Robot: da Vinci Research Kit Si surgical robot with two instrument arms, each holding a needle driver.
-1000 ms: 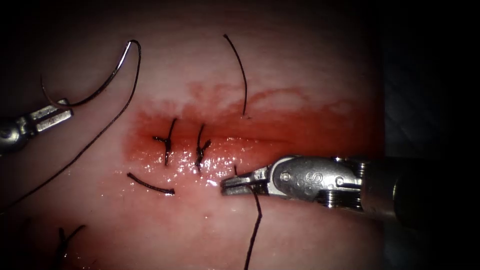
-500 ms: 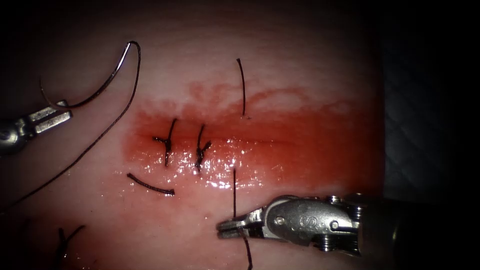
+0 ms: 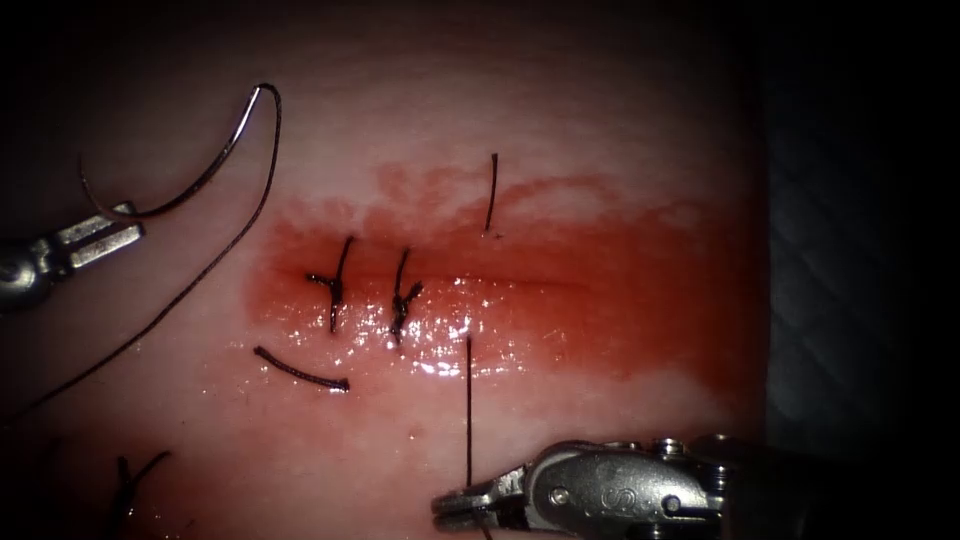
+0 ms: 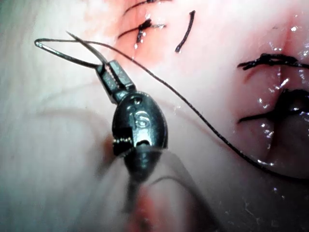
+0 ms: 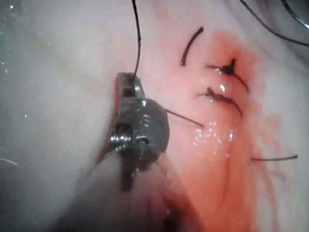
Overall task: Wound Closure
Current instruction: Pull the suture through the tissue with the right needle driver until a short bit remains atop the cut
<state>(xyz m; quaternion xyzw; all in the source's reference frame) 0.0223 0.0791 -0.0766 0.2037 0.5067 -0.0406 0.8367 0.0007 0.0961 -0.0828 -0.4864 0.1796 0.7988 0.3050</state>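
Nearest the endoscope, the right pincer (image 3: pixel 452 502) is pressed together on the thread (image 3: pixel 467 410), which runs taut and straight from the jaws up to its exit point on the near lip of the cut (image 3: pixel 540 285). Across the cut, the short free tail (image 3: pixel 491 192) stands nearly upright and has shortened over the last second as the right tool drew the thread through toward the viewer. To do this pull well, traction should stay in line with the stitch, slow enough that the tail is not dragged into the tissue (image 3: pixel 600 130), and stop while enough tail remains for tying.

Left of the new stitch sit two finished knots (image 3: pixel 336 285) and a loose cut end (image 3: pixel 300 371) on the near side, amid red fluid (image 3: pixel 640 290).

Farthest, at the left edge, the left pincer (image 3: pixel 132 228) pinches the needle (image 3: pixel 190 170) partway along its arc, about a third of the way back from the tip. The needle is clear of the tissue; its arc rises up and to the right, swaged end uppermost, thread trailing down-left from it. The left wrist view confirms the grip (image 4: pixel 104 67).
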